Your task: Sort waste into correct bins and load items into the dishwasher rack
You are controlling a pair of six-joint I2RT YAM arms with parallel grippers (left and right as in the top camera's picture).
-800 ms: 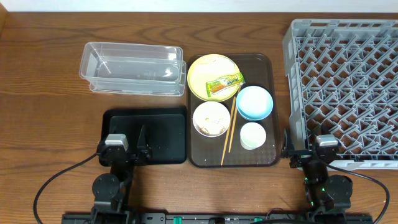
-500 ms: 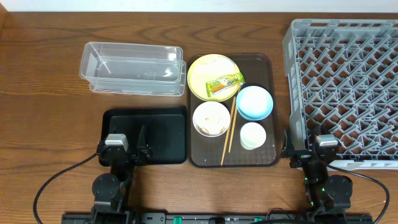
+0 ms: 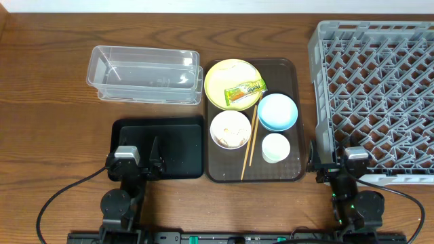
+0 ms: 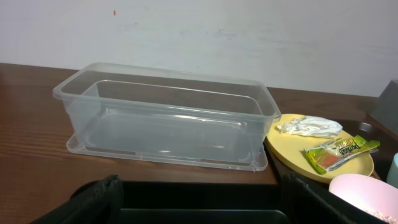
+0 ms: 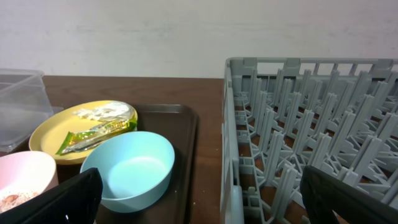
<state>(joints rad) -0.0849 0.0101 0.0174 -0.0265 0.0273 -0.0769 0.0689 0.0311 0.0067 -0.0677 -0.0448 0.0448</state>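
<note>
The green-and-orange wrapper (image 3: 244, 90) lies on the yellow plate (image 3: 224, 78), with white scrap (image 4: 309, 126) beside it in the left wrist view. The white bowl (image 3: 230, 129) holds pale rice-like leftovers. The light blue bowl (image 3: 277, 111), pale cup (image 3: 275, 148) and chopsticks (image 3: 251, 135) share the brown serving tray (image 3: 295, 81). The clear tub (image 3: 144, 73) is at the back left, the black tray (image 3: 180, 146) in front of it. The grey rack (image 3: 376, 95) is at the right. My left gripper (image 3: 139, 163) is open over the black tray's front edge. My right gripper (image 3: 337, 165) is open at the rack's front left corner.
The wooden table (image 3: 47, 129) extends left of the bins. A pale wall (image 4: 199, 31) stands behind the table. Cables curve from both grippers out to the sides and the front.
</note>
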